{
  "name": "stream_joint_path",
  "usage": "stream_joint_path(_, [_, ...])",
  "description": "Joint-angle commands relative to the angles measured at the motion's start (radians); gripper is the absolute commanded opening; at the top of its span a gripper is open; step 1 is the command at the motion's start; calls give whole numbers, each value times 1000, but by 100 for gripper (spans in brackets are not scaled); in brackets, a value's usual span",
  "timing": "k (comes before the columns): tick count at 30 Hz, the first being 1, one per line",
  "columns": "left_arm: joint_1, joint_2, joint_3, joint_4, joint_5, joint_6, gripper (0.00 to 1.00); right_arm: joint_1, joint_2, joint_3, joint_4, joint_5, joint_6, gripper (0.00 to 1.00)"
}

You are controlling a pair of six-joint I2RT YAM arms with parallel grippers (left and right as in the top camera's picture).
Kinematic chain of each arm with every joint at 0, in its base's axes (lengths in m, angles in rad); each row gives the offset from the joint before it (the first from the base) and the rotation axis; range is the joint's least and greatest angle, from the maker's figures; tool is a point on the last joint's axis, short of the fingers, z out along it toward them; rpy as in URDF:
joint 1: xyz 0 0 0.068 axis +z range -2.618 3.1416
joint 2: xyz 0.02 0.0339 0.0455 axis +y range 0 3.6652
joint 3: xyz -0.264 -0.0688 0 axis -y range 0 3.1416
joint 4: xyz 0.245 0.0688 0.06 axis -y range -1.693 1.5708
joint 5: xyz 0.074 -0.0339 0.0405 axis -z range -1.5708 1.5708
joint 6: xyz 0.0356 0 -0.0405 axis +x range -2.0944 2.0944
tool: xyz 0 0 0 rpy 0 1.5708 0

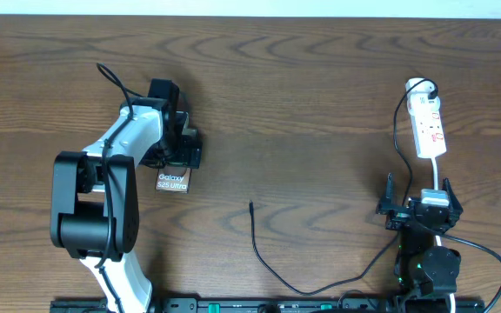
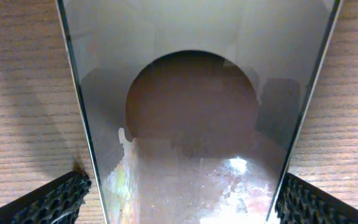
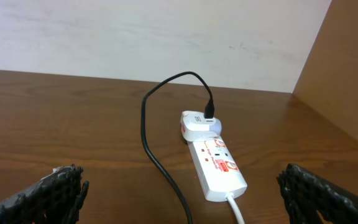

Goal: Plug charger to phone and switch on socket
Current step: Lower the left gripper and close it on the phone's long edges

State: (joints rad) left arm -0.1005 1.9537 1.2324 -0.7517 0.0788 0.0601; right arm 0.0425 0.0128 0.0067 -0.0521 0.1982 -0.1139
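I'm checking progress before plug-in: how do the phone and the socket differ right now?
The phone is dark and flanked by the left gripper; the socket is white, with the right gripper open short of it. The charger runs into an adapter on the socket, but its tip lies apart from the phone. Both are flat, rectangular devices.

Soft even light; glare on phone [image 2: 238, 165].
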Motion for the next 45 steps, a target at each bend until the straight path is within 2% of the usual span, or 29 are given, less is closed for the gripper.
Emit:
stream_joint_path(1, [4,20,-42,0,10,6,98,4,-3,-1,-4,2,-7,99])
stream_joint_path(19, [4,20,-115,44,10,7,98,4,-3,-1,-4,2,-7,99])
stream_joint_path(45, [4,20,-116,82,10,34,98,4,-3,-1,-4,2,-7,99])
